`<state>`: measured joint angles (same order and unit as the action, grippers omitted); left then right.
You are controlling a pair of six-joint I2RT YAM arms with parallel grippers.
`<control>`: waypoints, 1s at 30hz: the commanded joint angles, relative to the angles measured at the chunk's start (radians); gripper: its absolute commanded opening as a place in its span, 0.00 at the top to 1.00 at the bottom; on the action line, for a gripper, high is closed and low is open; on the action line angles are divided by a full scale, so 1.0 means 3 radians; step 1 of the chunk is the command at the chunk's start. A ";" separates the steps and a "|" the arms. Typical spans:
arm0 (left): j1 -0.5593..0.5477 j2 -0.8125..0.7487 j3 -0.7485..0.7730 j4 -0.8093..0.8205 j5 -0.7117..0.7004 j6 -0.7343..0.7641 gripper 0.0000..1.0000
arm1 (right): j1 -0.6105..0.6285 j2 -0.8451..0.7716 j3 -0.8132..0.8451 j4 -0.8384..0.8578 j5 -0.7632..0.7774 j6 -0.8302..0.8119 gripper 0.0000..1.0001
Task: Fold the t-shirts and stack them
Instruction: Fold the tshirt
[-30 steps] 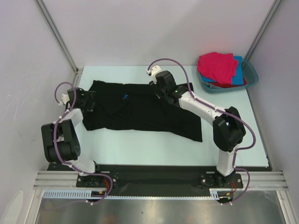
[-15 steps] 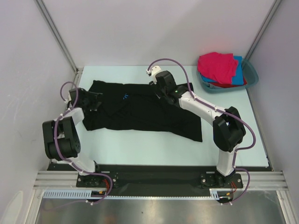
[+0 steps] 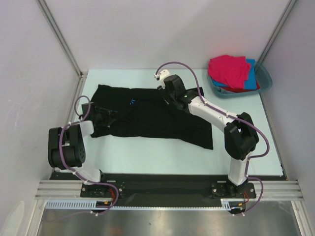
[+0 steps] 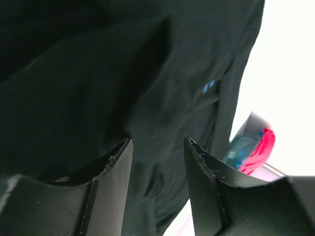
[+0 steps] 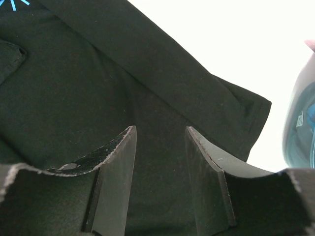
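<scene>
Top external view has the black t-shirt (image 3: 147,115) spread flat but askew across the middle of the table (image 3: 162,157), its left end toward the left edge and one lower corner trailing toward the near edge. The pink shirt (image 3: 229,69), blue shirt (image 3: 252,73) and red shirt (image 3: 241,89) sit heaped in the teal basin (image 3: 266,78) at the far right corner. The left gripper (image 3: 106,114) is low over the rumpled left end of the black shirt, and the right gripper (image 3: 165,93) is over its far side. Both wrist views show the fingers standing apart, with cloth seen through the gap and nothing visibly pinched. The likeliest trouble is on the left, where the cloth is creased and doubled: a pinch there could catch two layers or only a loose ridge, so the fold would bunch or slip free. If one side grips and the other misses, a lift would drag the shirt crooked. The trailing corner could also lag behind and spoil a square fold.
</scene>
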<state>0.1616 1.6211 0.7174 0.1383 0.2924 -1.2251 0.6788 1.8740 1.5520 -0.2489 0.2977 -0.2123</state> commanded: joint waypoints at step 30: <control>-0.0411 0.0027 -0.0029 0.0112 -0.0796 -0.0314 0.57 | -0.0018 0.0104 0.0109 -0.0075 0.0015 -0.0008 0.52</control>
<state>0.0456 1.6291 0.6640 0.1703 0.1062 -1.3201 0.6785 1.8942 1.5520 -0.2741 0.2981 -0.2104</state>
